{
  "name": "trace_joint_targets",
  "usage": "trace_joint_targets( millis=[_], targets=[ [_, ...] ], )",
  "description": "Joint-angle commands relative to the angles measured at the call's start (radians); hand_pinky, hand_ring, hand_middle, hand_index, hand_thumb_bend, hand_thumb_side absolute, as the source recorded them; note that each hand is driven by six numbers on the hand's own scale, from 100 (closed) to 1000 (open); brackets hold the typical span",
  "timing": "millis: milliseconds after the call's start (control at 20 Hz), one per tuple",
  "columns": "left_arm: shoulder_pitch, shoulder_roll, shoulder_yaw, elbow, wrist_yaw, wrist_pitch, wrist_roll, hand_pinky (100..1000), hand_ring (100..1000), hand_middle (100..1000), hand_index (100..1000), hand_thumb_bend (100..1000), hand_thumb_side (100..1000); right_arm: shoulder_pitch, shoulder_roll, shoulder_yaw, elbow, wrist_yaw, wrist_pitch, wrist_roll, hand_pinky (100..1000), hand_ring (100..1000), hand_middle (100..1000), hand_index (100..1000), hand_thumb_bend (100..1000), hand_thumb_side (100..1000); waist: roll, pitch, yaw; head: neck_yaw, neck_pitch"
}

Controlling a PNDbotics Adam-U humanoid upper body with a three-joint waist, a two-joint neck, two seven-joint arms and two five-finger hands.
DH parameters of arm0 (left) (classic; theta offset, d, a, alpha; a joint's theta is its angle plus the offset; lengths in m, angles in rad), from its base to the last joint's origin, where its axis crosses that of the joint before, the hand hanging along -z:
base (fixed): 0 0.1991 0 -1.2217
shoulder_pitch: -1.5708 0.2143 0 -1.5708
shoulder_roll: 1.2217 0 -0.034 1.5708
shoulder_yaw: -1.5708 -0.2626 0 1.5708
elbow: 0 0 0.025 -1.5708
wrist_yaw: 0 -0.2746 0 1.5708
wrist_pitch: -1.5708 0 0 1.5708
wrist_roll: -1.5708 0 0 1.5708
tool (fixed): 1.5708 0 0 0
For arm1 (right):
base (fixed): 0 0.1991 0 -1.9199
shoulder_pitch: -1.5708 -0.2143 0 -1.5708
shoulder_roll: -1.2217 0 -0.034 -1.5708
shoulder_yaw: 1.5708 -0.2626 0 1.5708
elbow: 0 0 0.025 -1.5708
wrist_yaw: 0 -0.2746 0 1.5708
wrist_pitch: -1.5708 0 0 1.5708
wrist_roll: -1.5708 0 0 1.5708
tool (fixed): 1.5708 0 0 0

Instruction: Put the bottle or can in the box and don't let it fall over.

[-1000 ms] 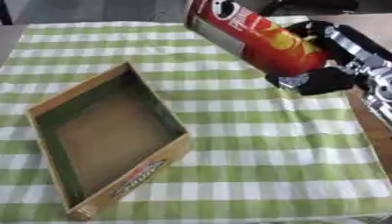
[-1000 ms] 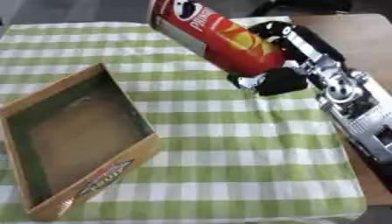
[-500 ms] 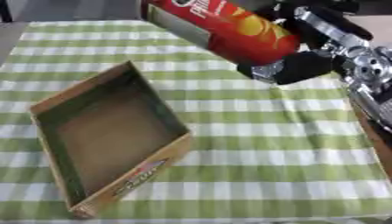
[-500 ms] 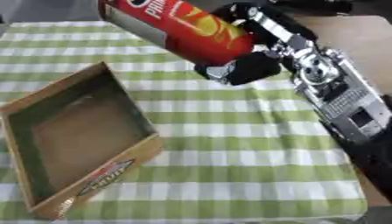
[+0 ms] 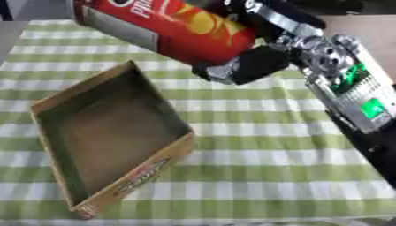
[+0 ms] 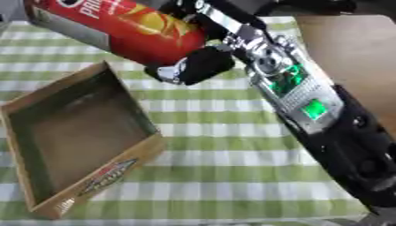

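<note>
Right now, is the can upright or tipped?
Tipped: the red can slants, top toward upper left, held in the right hand above the box.

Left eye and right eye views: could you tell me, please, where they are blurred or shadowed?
Left eye view: the red can and the right hand holding it are smeared, the can's lettering barely legible; the box has softer edges and a dim interior. Right eye view: much the same blur, with green lights glowing on the arm and the checked cloth evenly lit.
</note>
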Motion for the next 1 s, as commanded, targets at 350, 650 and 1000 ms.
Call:
trace_joint_targets(
  millis=[350,650,1000],
  targets=[
    [-0.017,0.029,0.012,-0.023,-0.009,-0.001,0.015,547,572,622,716,100,699,-0.088,0.133,0.077,0.140,0.121,-0.045,0.045,100,299,176,437,100,100,-0.009,-0.039,0.017,-0.024,0.002],
    [-0.025,0.027,0.012,-0.028,-0.009,0.002,0.025,548,572,622,717,100,699,-0.103,0.201,0.124,0.244,0.181,-0.076,0.052,100,307,184,446,100,100,0.001,-0.031,0.041,-0.042,-0.009],
    [-0.034,0.025,0.009,-0.031,-0.006,0.004,0.021,547,571,620,716,100,699,-0.103,0.256,0.151,0.340,0.224,-0.105,0.013,100,394,275,538,100,100,0.002,-0.017,0.056,-0.057,-0.017]
  ],
)
